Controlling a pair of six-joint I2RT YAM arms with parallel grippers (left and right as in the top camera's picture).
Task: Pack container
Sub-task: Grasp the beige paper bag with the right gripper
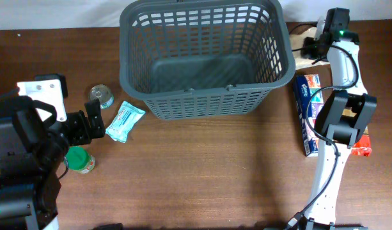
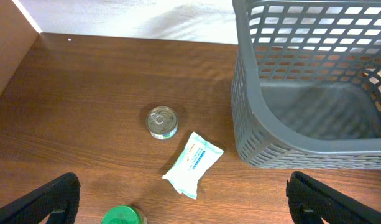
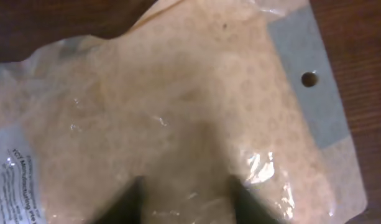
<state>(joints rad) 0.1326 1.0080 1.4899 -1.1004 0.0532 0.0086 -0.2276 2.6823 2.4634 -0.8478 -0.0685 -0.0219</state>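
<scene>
The container [image 1: 207, 96] is a large dark-grey slotted basket at the back middle of the table, empty; it also shows in the left wrist view [image 2: 283, 140]. My left gripper [image 1: 98, 120] [image 2: 184, 202] is open and empty, high over the table left of the basket, near a white-and-teal wipes pack [image 1: 125, 121] [image 2: 193, 163]. My right gripper [image 1: 315, 46] [image 3: 189, 202] is down on a tan bag of grain [image 1: 302, 46] [image 3: 190, 112] right of the basket, its fingers pinched on the bag.
A small tin can [image 1: 102, 95] [image 2: 161, 121] and a green-lidded jar [image 1: 79, 159] [image 2: 123, 216] sit near my left gripper. A long blue box [image 1: 307, 114] and a red packet [image 1: 361, 151] lie at the right, by the right arm.
</scene>
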